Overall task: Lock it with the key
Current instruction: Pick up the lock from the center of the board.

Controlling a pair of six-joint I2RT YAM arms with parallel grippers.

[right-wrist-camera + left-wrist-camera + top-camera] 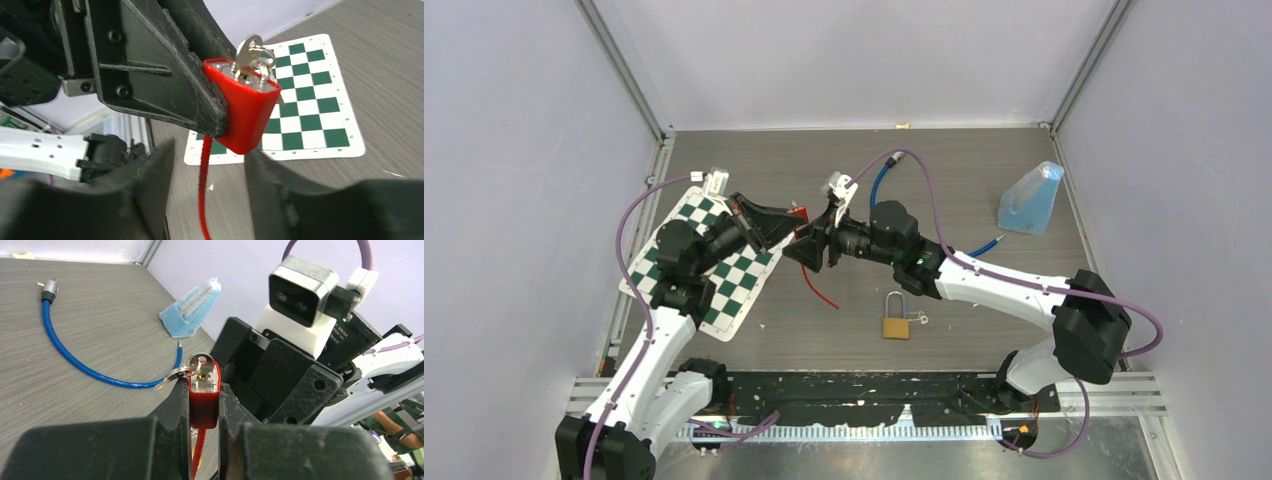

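Status: red lock (204, 402) is pinched in the left gripper (774, 225), jaws clenched on its two flat sides, and held up off the counter (984, 330). Its silver end face points up. Key (200, 365) sits in the keyway on that face, with a key ring hanging off its head. Red cable (816, 285) drops from the lock's other end down to the counter.

Right gripper (809, 248) is nose to nose with the left one, jaws spread wide and gripping nothing. In the right wrist view the lock sits just beyond the gap between its fingers (155, 170), and neither finger touches the lock or the key.

Also on the counter:
- brass padlock (896, 318) lying flat near the front, well apart from both grippers
- checkered mat (714, 270) under the left arm
- blue cable (879, 185) behind the right wrist
- blue plastic pouch (1030, 200) at far right
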